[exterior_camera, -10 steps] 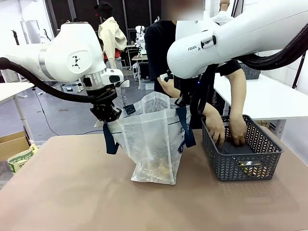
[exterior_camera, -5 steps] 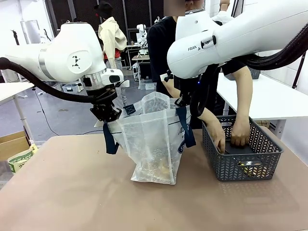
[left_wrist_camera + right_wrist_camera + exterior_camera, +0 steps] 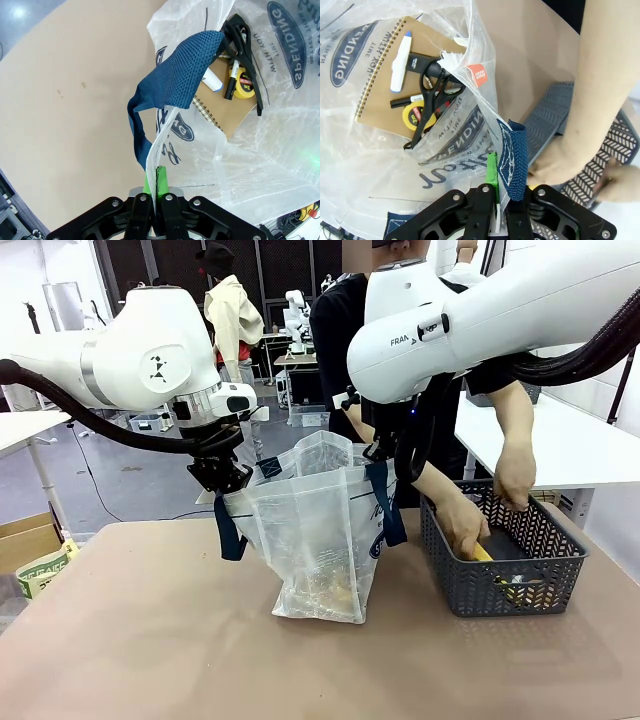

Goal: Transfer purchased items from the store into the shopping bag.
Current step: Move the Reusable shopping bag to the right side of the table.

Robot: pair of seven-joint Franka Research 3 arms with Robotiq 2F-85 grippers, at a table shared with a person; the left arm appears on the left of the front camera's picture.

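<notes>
The shopping bag (image 3: 318, 525) stands open mid-table, held up between both arms. My left gripper (image 3: 224, 483) is shut on its left rim by a navy handle (image 3: 176, 75); my right gripper (image 3: 384, 452) is shut on its right rim by the other handle (image 3: 515, 161). From the left wrist, my left gripper (image 3: 154, 175) pinches the plastic; from the right wrist, my right gripper (image 3: 498, 181) does the same. Purchased items lie inside: a brown spiral notebook (image 3: 380, 95), black scissors (image 3: 434, 92), a yellow tape measure (image 3: 243, 83) and a white pen (image 3: 400, 62). A person's hand (image 3: 463, 527) grips a yellow item (image 3: 483, 553).
A dark grey mesh basket (image 3: 502, 585) sits right of the bag, with more goods at its bottom. The person stands across the table, the other hand (image 3: 515, 480) raised over the basket. A cardboard box (image 3: 28, 538) sits off the table's left edge.
Both grippers and the bag have stayed still. The person's right-hand hand has lifted out of the basket, and the other hand has drawn a yellow item up from it.
</notes>
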